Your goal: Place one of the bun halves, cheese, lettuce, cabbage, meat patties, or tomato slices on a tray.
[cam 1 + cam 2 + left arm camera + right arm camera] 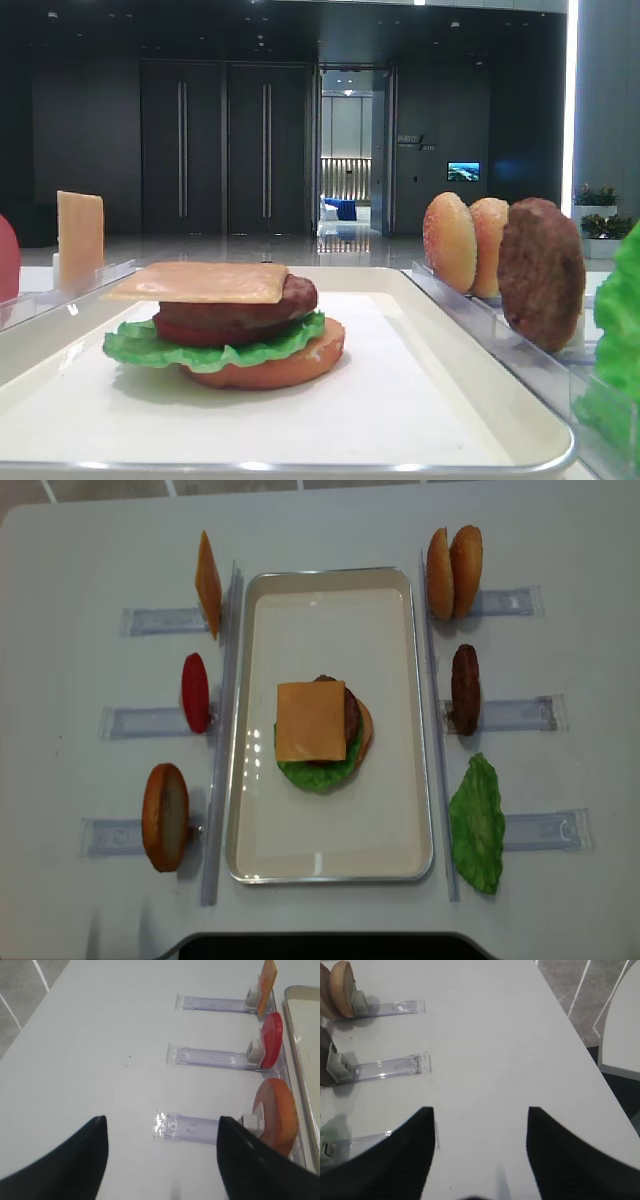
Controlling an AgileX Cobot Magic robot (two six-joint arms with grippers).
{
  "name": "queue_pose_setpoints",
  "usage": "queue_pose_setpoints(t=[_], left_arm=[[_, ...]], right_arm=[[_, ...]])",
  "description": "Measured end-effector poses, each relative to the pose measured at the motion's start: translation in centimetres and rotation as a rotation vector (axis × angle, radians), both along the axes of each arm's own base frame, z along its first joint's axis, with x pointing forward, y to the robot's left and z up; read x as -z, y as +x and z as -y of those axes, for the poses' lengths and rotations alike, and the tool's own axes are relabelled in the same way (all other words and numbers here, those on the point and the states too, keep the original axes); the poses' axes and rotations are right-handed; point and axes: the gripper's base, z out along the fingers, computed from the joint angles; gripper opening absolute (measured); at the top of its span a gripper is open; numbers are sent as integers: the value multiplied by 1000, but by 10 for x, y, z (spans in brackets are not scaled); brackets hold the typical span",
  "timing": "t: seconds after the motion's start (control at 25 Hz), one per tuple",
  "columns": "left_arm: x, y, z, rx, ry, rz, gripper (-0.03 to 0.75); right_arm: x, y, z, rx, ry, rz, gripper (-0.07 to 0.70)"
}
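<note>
A smooth, glossy cream tray (pixel 330 850) with a shiny metallic rim sits on a matt white table (pixel 80 730). The cheese (pixel 311 721) looks smooth and waxy. Meat patties (pixel 541 272) look rough and grainy. Clear glossy plastic racks (pixel 210 1056) hold pieces.

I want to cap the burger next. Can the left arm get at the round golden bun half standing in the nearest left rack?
Probably yes: the left gripper stands open facing the bun half, with only bare table between.
</note>
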Motion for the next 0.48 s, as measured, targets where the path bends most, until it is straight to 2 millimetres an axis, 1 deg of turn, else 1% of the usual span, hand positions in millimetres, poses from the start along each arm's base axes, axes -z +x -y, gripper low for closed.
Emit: queue_pose_setpoints(t=[0.48], left_arm=[[2,1,5,101,-8,-12,516]], right_arm=[[0,0,0,0,0,-1,391]])
